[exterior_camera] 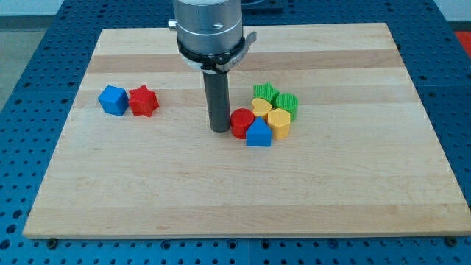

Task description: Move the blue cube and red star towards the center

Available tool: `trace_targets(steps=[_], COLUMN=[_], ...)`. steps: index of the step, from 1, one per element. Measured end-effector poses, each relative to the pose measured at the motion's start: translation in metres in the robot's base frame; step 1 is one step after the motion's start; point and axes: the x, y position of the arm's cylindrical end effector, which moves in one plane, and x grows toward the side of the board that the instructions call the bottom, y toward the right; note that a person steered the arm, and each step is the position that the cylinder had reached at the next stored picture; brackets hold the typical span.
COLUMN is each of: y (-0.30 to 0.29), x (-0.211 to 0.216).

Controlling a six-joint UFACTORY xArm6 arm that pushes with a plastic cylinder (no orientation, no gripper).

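Note:
The blue cube [112,99] and the red star [143,101] sit side by side and touching at the view's left of the wooden board [147,191]. The star is on the cube's right. My tip [219,130] rests on the board near the middle, well to the right of the star. It stands just left of a red cylinder [241,122], close to it or touching it.
A cluster of blocks lies right of my tip: the red cylinder, a blue block [258,134], a yellow heart [262,107], a yellow block [280,123], a green star [264,93] and a green cylinder [287,104]. The arm's housing [208,29] hangs over the board's top middle.

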Motion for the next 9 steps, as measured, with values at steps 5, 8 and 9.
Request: trace_targets(steps=[5, 8, 9], y=[-0.19, -0.256, -0.251], x=[0.006, -0.032, -0.048])
